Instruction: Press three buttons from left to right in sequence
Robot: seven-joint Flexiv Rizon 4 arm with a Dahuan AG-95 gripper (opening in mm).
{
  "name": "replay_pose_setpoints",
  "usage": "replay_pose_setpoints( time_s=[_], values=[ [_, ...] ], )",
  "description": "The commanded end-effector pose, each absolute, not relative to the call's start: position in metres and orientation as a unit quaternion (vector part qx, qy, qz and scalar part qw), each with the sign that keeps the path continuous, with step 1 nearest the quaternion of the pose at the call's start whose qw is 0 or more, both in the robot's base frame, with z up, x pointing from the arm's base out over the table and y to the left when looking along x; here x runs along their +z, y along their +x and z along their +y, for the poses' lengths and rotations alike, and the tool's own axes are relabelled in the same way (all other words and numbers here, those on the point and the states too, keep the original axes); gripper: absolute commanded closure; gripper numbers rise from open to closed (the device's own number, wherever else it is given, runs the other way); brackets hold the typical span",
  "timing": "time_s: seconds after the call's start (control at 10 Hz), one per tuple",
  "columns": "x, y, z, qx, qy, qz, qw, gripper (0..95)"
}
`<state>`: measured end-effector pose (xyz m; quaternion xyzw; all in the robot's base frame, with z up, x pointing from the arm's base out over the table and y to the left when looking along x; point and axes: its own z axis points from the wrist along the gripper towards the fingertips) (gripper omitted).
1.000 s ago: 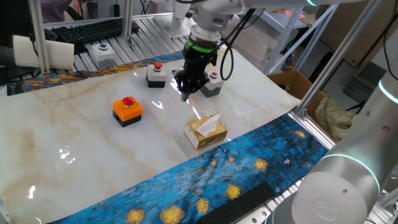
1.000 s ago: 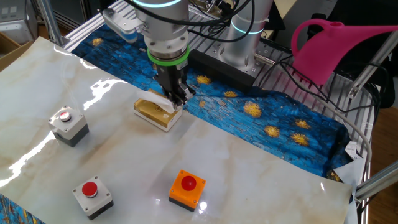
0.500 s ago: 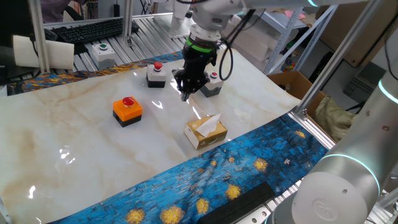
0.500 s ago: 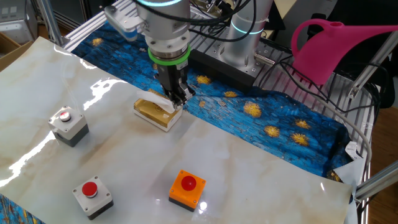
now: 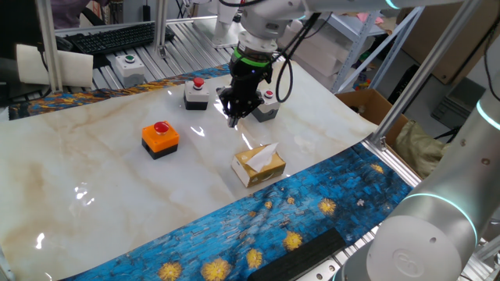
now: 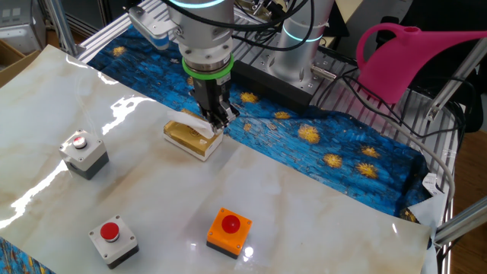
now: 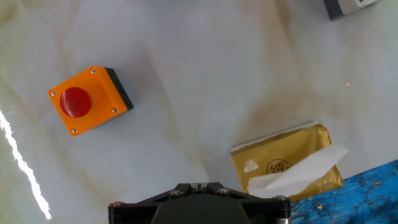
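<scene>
gripper [image 5: 232,119] points down over the marble tabletop [image 5: 101,176], fingers closed together, nothing held, not touching any object; it hangs above bare marble between the far buttons and the yellow tissue box [image 5: 258,165]; in the other fixed view the gripper [image 6: 217,124] sits in front of the tissue box [image 6: 190,138] and covers part of it

buttons: orange box switch [image 5: 160,140] on a black base, red round button on top, stands alone toward the left of the table; first grey box switch [image 5: 196,94] with red button at the far edge; second grey box switch [image 5: 267,107] just right of the gripper, partly hidden behind it; all three upright and well apart from each other

other fixed view: orange switch [image 6: 229,231] near the bottom, one grey switch [image 6: 112,241] to its left, the other grey switch [image 6: 84,154] farther left, its cap washed out by glare

hand view: orange switch [image 7: 89,100] at left, tissue box [image 7: 287,163] at right with a tissue sticking out, one grey switch [image 7: 351,7] cut off at the top right corner; fingertips not visible here, only the gripper body at the bottom edge
</scene>
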<state>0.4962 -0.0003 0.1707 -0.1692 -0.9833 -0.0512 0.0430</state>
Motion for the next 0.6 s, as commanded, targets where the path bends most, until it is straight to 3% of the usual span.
replay_pose_setpoints(
  time_s=[0.1, 0.6],
  values=[
    [0.1700, 0.5000, 0.0000, -0.052, -0.165, -0.984, 0.045, 95.0],
    [0.1700, 0.5000, 0.0000, -0.053, -0.161, -0.985, 0.043, 95.0]
  ],
)
